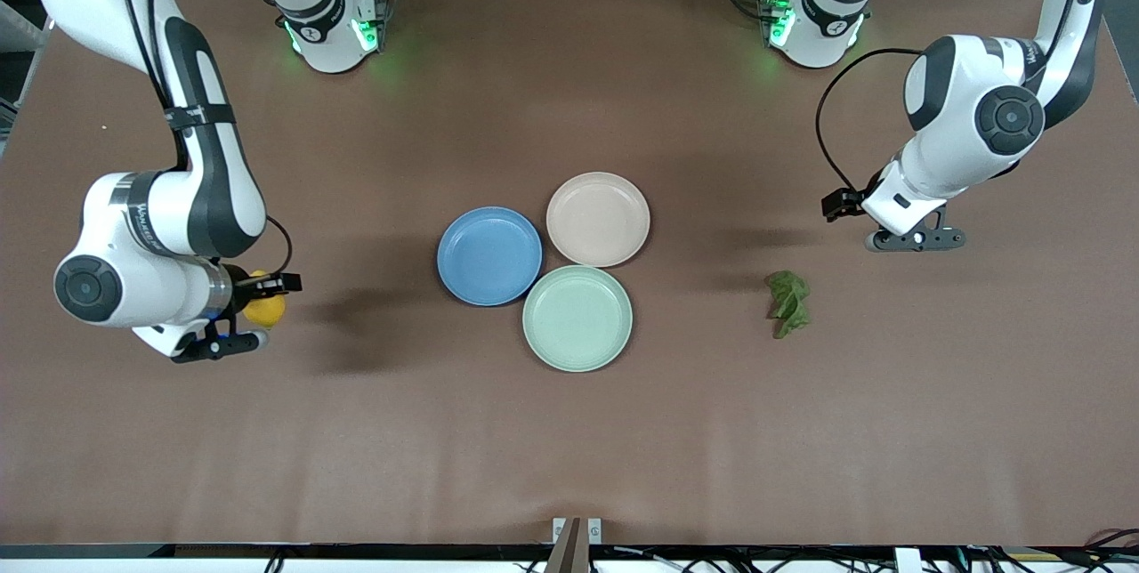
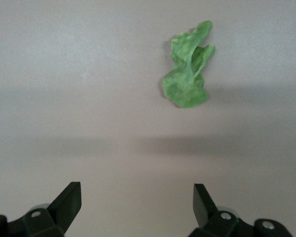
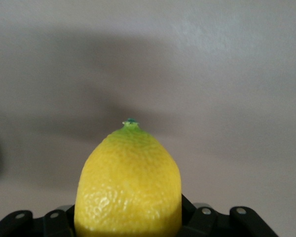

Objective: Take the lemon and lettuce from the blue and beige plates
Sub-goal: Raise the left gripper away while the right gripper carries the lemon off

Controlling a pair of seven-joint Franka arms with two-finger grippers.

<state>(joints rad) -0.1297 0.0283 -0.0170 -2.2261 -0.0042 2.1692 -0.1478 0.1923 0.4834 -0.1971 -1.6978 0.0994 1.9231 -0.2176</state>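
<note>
Both plates look bare already: blue plate (image 1: 489, 255) and beige plate (image 1: 598, 219) sit touching mid-table w/ a mint-green plate (image 1: 577, 318). Right gripper (image 1: 252, 310) is clamped on the lemon (image 1: 264, 310) over bare table at the right arm's end. Lettuce (image 1: 788, 302) lies flat on the table toward the left arm's end, left gripper (image 1: 916, 239) hovering nearby, fingers apart, holding nothing. Imo we're at the set-down step; next the right needs to lower and let go.

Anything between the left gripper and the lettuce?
Nothing visible. The left gripper is open over bare table, and the lettuce lies alone on the table nearer the front camera, with only tabletop between them. The right gripper holds the lemon.
</note>
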